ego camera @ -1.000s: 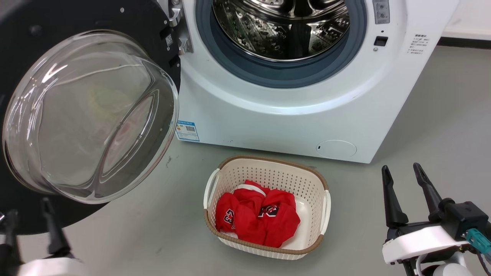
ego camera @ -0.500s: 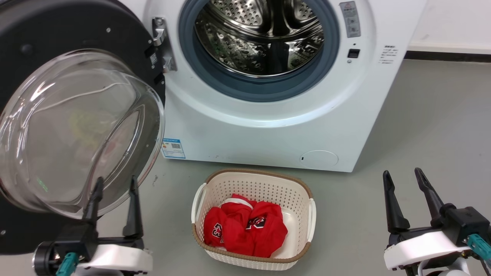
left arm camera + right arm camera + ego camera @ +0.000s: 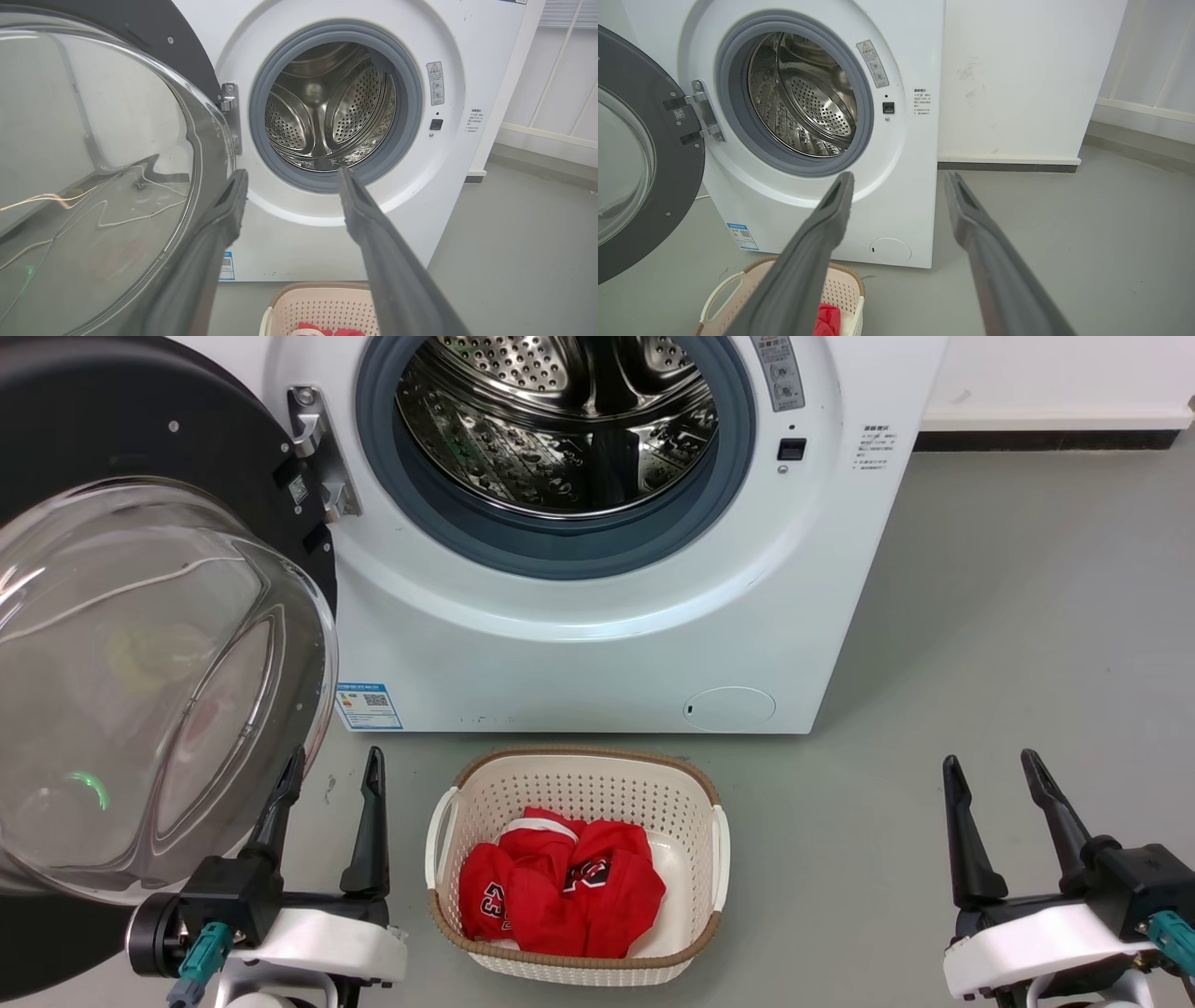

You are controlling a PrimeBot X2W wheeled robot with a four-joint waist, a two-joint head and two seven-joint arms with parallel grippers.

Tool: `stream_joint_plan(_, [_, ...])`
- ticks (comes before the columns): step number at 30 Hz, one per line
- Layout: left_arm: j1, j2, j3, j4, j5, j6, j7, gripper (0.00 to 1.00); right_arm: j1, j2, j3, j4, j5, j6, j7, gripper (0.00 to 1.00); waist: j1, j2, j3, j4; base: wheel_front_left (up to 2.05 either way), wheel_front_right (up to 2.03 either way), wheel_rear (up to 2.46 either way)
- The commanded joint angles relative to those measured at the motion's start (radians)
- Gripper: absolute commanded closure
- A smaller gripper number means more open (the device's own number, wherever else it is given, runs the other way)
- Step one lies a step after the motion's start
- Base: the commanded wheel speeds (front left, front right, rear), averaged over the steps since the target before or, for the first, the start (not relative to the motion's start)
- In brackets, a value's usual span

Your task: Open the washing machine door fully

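The washing machine door (image 3: 140,411), a black disc with a bulging glass bowl, hangs swung wide to the left of the machine's white front on its hinge (image 3: 313,439). My left gripper (image 3: 334,761) is open just right of the bowl's lower edge, nothing between its fingers. Whether its left finger touches the glass I cannot tell. In the left wrist view the door (image 3: 93,154) is on the left and the left gripper (image 3: 293,173) points at the drum. My right gripper (image 3: 990,763) stands open over bare floor. The right wrist view has the right gripper (image 3: 900,176) and the door (image 3: 668,154).
A cream laundry basket (image 3: 579,756) holding red clothes (image 3: 560,887) sits on the floor in front of the machine, between my grippers. The steel drum (image 3: 560,420) is exposed inside a grey rubber ring. A white wall (image 3: 1017,70) stands right of the machine.
The head camera has turned, so the whole scene has shifted left. My left gripper has come up and right from under the door to beside the glass bowl. The right gripper has moved a little.
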Motion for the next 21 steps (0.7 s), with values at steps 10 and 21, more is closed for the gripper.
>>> stream_joint_plan(10, [-0.029, 0.014, 0.002, 0.028, -0.009, -0.004, -0.002, 0.00, -0.019, 0.001, -0.002, 0.020, 0.014, 0.000, -0.009, 0.00, 0.0000, 0.0000, 0.012, -0.003, 0.00, 0.00, 0.00])
stream_joint_plan(21, [-0.038, 0.019, 0.007, 0.039, -0.009, -0.004, -0.002, 1.00, -0.023, 0.001, 0.000, 0.036, 0.026, 0.000, -0.015, 1.00, 0.0000, 0.0000, 0.013, -0.006, 0.00, 0.00, 0.00])
